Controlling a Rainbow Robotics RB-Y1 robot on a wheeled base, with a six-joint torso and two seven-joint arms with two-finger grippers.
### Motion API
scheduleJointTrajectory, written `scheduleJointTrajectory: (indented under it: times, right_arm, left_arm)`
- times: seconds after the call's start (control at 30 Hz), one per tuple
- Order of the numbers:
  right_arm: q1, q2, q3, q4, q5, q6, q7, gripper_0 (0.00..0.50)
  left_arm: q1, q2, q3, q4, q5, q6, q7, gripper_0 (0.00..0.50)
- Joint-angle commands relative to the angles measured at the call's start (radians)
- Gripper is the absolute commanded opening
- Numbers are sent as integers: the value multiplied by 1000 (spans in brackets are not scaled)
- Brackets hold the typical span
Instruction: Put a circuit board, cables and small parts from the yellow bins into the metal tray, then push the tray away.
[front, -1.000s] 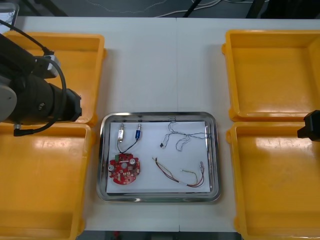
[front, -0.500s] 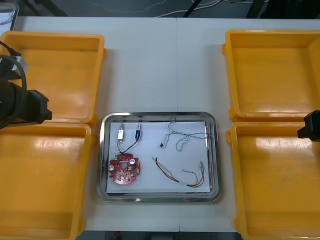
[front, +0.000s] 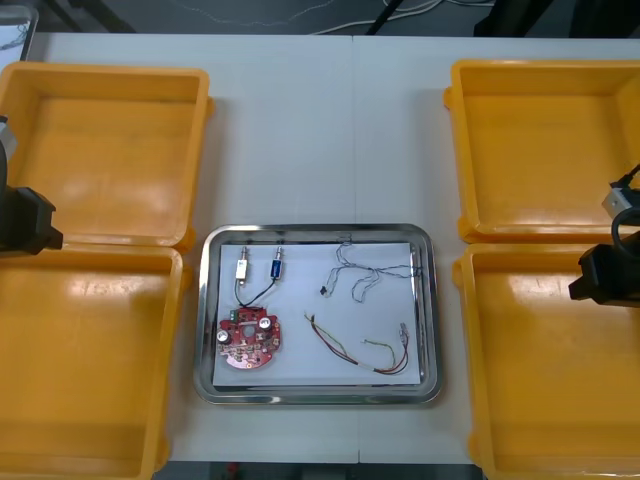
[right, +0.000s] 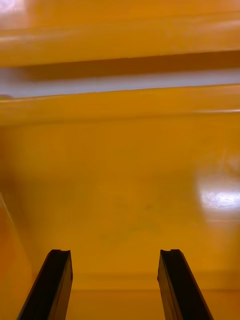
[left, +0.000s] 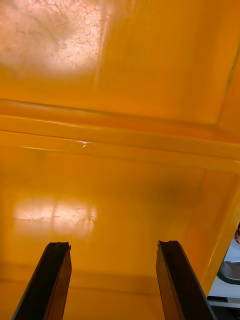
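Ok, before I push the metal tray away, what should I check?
1. Round red circuit board inside the shiny metal tray: ok.
2. Twisted blue and white cable, thin black cable and red and yellow cable inside the tray: ok.
3. Small metal parts on the tray's white liner: ok.
4. Left gripper and right gripper open, holding nothing: ok.
5. Light table beyond the tray's far rim free of obstacles: ok.
6. A gripper set at the tray's near rim to push: not ok; both hang over the yellow plastic bins at the sides.
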Motion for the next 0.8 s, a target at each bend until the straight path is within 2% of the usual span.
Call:
scheduleJointTrajectory:
  times: [0.03,0.4,0.57,0.8]
  right_arm:
    - [-45,-9,94,-66,-17,3,31,500]
    - [-78,-9,329,-234,-35,-30,41,500]
    - [-104,-8,401,-250,-41,-46,42,500]
    - [-184,-3,531,-257,-11,-53,59,500]
  left_arm:
    - [24,45,60,-3,-12,1,-68,500]
    - [35,34,93,-4,3,-50,-74,500]
    - [35,34,93,-4,2,-68,-79,500]
    - [40,34,93,-6,2,-66,-86,500]
